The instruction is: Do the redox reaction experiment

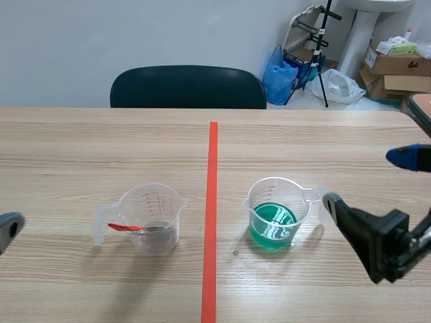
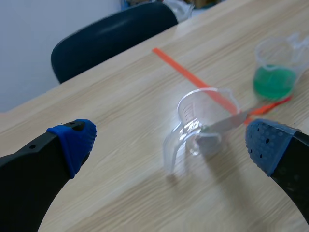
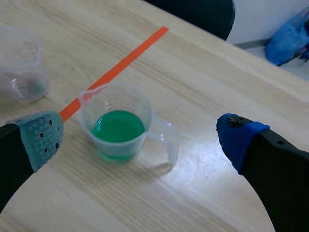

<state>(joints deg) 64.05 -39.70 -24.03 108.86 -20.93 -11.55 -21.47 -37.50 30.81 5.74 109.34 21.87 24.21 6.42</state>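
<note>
Left hand (image 1: 8,229): yours is raised at the near left edge of the counter (image 1: 81,148), with only a tip showing in the scene. The wrist view shows its blue pads (image 2: 72,137) spread wide with nothing between them.

Clear cup (image 1: 155,217): you find it standing upright left of the middle, well apart from the left hand and ahead of it. Its handle points left and it has red measuring marks on its wall.

Spoon (image 1: 123,227): it rests in the clear cup, metal end down inside and red handle sticking out over the rim.

Chair (image 1: 188,87): a dark one stands at the far side of the counter, pushed up to the edge.

Tape line (image 1: 211,222): this orange-red mark runs near to far between your two cups.

Green cup (image 1: 276,212): it stands upright just right of the tape line. It is a clear measuring cup holding green liquid (image 3: 118,126) in its lower part, with its handle pointing right.

Blue bag (image 1: 279,77): it sits on the floor beyond the counter.

Right hand (image 1: 367,180): you hold it just right of the green cup's handle, close but apart from it. Its fingers are spread wide and grip nothing, and the cup lies ahead of the gap.

Cardboard boxes (image 1: 394,64): they are stacked at the far right, behind the counter.
</note>
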